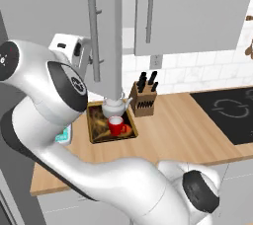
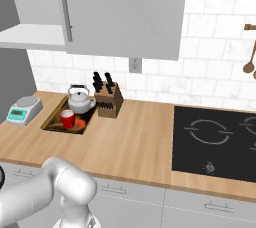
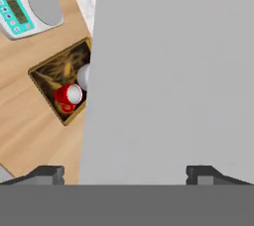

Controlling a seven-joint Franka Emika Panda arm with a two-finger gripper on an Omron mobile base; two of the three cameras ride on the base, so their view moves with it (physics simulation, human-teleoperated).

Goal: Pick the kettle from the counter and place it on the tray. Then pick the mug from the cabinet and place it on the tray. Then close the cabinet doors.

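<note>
The shiny silver kettle [image 2: 81,100] and small red mug [image 2: 67,119] are sitting together on the dark rectangular tray [image 2: 53,118]. The gripper [image 3: 126,174] is spreading wide, seemingly against a grey cabinet door [image 3: 173,71].

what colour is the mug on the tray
Glossy red with a pale inside. The mug on the tray shows best in the right base view.

Glossy red mug [image 2: 68,118], wooden counter [image 2: 135,142].
</note>
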